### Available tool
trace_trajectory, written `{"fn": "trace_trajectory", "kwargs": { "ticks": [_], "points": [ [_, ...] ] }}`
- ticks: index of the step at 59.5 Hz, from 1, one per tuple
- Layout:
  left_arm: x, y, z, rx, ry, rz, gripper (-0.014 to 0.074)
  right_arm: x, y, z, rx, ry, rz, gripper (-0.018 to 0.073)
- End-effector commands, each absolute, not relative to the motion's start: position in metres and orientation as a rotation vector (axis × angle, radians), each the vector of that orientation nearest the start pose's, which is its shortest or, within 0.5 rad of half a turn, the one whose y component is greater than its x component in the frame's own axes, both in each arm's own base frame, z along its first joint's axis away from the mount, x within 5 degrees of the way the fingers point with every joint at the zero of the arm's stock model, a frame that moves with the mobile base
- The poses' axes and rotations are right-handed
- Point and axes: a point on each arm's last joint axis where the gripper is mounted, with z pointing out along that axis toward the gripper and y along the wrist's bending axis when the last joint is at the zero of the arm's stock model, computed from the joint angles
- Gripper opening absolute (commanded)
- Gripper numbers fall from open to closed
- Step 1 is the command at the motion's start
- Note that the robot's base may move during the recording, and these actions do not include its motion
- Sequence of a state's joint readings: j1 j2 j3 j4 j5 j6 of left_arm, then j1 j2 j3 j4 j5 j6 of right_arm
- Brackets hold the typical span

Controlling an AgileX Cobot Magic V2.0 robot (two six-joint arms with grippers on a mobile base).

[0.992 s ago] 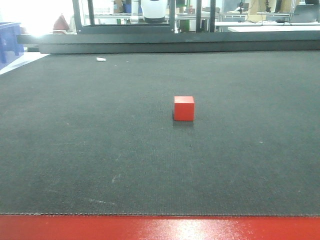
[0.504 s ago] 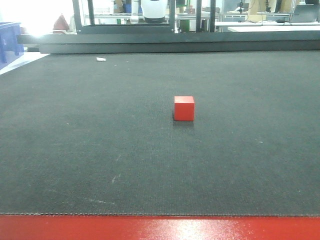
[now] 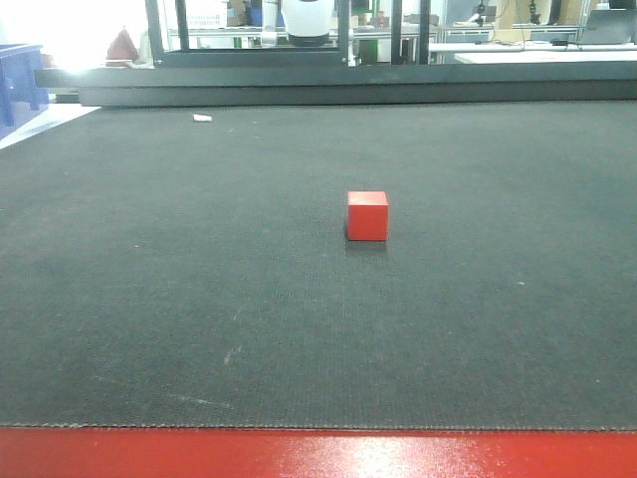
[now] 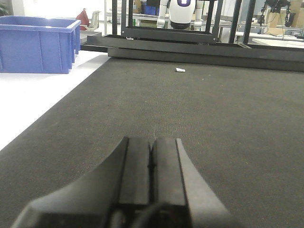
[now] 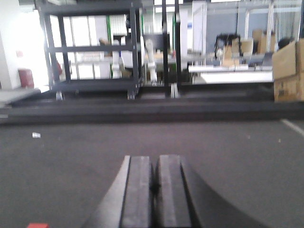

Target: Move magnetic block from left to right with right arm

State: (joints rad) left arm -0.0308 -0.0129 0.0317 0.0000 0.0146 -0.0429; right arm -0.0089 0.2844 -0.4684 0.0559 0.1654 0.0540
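The magnetic block point(image 3: 367, 215), a small red cube, rests alone on the dark grey mat point(image 3: 199, 299) a little right of the middle in the front view. Neither gripper shows in that view. In the left wrist view my left gripper point(image 4: 151, 142) is shut with nothing between its pads, low over the mat. My right gripper point(image 5: 155, 159) is also shut and holds nothing. A sliver of the red block point(image 5: 37, 225) peeks in at the bottom left corner of the right wrist view, left of and below that gripper.
A blue plastic bin point(image 4: 38, 43) stands on the white floor left of the mat. A small white scrap point(image 3: 201, 118) lies near the mat's far edge. Black metal racks point(image 3: 299, 50) line the back. A red strip point(image 3: 318, 454) borders the mat's near edge.
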Motion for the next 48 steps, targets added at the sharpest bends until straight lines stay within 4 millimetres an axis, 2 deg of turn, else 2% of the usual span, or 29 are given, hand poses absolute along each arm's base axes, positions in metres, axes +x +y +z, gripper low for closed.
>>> {"fn": "trace_trajectory", "kwargs": {
  "ticks": [1, 6, 12, 19, 26, 34, 39, 48],
  "points": [
    [0.055, -0.002, 0.207, -0.009, 1.424, -0.068, -0.0116, 0.083, 0.001, 0.36, 0.065, 1.445, 0.101, 0.0366],
    [0.055, -0.002, 0.207, -0.009, 1.424, -0.068, -0.0116, 0.101, 0.005, 0.361, 0.044, 1.518, 0.125, 0.0506],
    [0.055, -0.002, 0.207, -0.009, 1.424, -0.068, -0.0116, 0.123, 0.011, 0.363, 0.013, 1.621, 0.154, 0.0594],
    [0.055, -0.002, 0.207, -0.009, 1.424, -0.068, -0.0116, 0.148, 0.023, 0.367, -0.043, 1.749, 0.195, 0.0593],
    [0.055, -0.002, 0.207, -0.009, 1.424, -0.068, -0.0116, 0.174, 0.043, 0.376, -0.099, 1.882, 0.273, 0.0593],
    [0.055, -0.002, 0.207, -0.009, 1.424, -0.068, -0.0116, 0.207, 0.079, 0.384, -0.179, 2.062, 0.361, 0.0593],
    [0.055, -0.002, 0.207, -0.009, 1.424, -0.068, -0.0116, 0.225, 0.1, 0.384, -0.167, 2.159, 0.396, 0.0593],
    [0.055, -0.002, 0.207, -0.009, 1.424, -0.068, -0.0116, 0.264, 0.139, 0.378, -0.13, 2.319, 0.339, 0.0593]
  ]
}}
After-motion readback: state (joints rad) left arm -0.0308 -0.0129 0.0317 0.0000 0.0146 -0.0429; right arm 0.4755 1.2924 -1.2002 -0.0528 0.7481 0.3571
